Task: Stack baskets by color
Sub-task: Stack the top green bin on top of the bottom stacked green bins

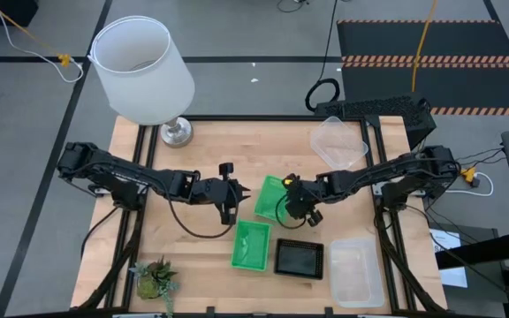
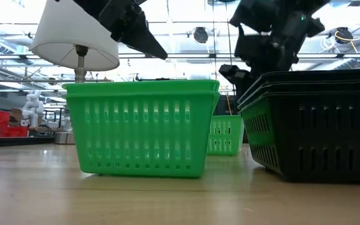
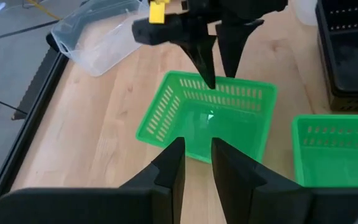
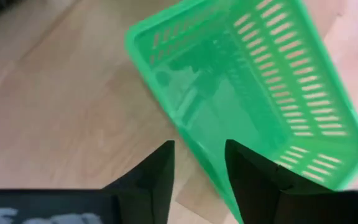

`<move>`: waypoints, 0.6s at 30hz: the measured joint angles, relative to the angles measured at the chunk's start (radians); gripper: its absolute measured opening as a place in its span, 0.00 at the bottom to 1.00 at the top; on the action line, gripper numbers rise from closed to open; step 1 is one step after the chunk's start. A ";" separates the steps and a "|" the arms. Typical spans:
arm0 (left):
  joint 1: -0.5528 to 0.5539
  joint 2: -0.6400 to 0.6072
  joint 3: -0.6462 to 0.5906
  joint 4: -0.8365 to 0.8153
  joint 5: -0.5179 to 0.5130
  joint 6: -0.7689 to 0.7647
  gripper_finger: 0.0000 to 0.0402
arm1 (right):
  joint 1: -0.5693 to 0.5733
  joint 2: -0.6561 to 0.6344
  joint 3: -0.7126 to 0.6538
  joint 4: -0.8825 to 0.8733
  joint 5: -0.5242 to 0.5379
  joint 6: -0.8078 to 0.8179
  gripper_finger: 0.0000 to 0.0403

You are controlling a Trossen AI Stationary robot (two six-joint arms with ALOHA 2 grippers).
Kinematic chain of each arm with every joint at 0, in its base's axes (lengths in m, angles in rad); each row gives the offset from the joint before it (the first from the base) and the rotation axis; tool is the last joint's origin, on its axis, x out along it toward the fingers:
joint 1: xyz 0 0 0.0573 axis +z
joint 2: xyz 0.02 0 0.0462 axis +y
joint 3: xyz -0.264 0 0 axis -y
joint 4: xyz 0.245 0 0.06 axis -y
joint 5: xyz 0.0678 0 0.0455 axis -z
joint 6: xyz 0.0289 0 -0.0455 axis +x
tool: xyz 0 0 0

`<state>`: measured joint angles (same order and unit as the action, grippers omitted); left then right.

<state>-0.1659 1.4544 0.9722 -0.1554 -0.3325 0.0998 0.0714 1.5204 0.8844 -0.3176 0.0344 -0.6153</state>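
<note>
A single green basket (image 1: 270, 196) stands on its bottom mid-table, between my two grippers. My right gripper (image 4: 197, 158) is open and tipped down over the basket's right long wall (image 3: 229, 93), with one finger inside (image 3: 207, 68) and one outside. My left gripper (image 3: 197, 163) hovers just left of the same basket (image 3: 207, 121), fingers a little apart with nothing between them. Nearer the front edge sit a green basket stack (image 1: 252, 245) and a black basket stack (image 1: 300, 258). My right gripper comes slanting down from the table's right, its fingers on either side of the green basket's right long wall (image 4: 188, 140). I cannot tell whether either finger touches the wall. The basket rests flat on the table.
A clear basket (image 1: 353, 269) lies at the front right and another (image 1: 338, 141) at the far right. A white lamp (image 1: 144, 71) stands at the far left corner, a small potted plant (image 1: 155, 278) at the front left. Bare wood lies left of the baskets.
</note>
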 joint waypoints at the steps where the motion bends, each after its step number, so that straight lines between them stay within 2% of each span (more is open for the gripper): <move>1: 0.004 0.000 0.000 0.000 0.000 0.000 0.20 | -0.007 0.000 -0.013 0.015 -0.014 -0.027 0.32; 6: 0.009 0.000 0.000 -0.004 0.001 0.000 0.20 | -0.027 -0.004 -0.032 0.028 -0.004 -0.066 0.17; 9: 0.009 0.000 0.000 -0.003 0.002 0.000 0.20 | -0.024 -0.010 -0.031 0.038 0.043 -0.087 0.05; 11: 0.009 0.000 0.000 -0.001 0.002 0.013 0.20 | -0.018 -0.016 -0.032 0.039 0.088 -0.101 0.02; 15: -0.005 0.000 0.000 0.001 0.002 0.050 0.20 | -0.007 -0.046 -0.031 0.071 0.176 -0.113 0.04; 18: -0.028 0.000 0.000 0.001 0.003 0.086 0.22 | 0.008 -0.088 -0.031 0.089 0.201 -0.111 0.02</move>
<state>-0.1935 1.4544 0.9722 -0.1548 -0.3298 0.1861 0.0796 1.4321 0.8536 -0.2282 0.2359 -0.7266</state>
